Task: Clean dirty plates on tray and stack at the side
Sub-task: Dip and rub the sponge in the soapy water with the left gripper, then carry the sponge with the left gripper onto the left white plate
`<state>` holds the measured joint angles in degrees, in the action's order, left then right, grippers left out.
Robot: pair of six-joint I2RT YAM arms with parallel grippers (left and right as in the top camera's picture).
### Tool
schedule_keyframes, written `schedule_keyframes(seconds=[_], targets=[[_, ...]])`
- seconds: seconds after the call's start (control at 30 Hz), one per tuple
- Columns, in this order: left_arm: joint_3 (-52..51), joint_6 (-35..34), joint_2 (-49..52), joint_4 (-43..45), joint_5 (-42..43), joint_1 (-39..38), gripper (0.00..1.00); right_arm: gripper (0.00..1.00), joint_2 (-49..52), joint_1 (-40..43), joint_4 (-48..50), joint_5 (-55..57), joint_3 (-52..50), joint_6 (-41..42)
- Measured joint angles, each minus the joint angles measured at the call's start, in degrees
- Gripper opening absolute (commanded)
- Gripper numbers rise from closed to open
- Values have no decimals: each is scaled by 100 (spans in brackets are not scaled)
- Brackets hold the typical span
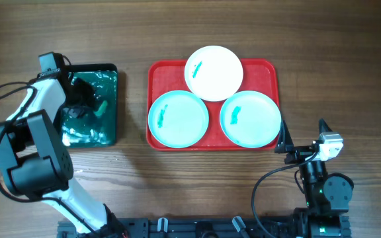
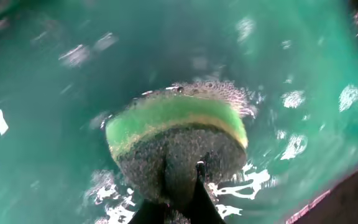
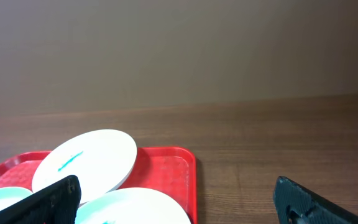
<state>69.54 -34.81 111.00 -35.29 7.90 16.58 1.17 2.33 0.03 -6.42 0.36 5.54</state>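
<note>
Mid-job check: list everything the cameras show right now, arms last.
Red rectangular plastic tray: one, red, centre of the table, holding all three plates.
Round white plate: one, white with a teal smear, far side of the red tray, overlapping the other two.
Round light turquoise plates: two, each teal-smeared, side by side on the tray's near side.
Dark green-black tray: one, left of the red tray, holding soapy water.
Sponge: one, green over yellow with a dark scouring side, in the dark tray.
Wooden table: one, brown.
Left gripper: shut on the sponge.
Right gripper: open, empty, by the red tray's near right corner.
</note>
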Motion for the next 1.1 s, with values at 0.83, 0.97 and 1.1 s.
schedule_keyframes(seconds=[0.83, 0.97, 1.1], targets=[[-260, 315, -942, 90, -282, 0, 4, 100, 0, 0, 0, 0, 0, 0], [-168, 468, -1390, 74, -118, 0, 4, 100, 0, 0, 0, 0, 0, 0], [-55, 562, -2302, 76, -79, 0, 4, 100, 0, 0, 0, 0, 0, 0]])
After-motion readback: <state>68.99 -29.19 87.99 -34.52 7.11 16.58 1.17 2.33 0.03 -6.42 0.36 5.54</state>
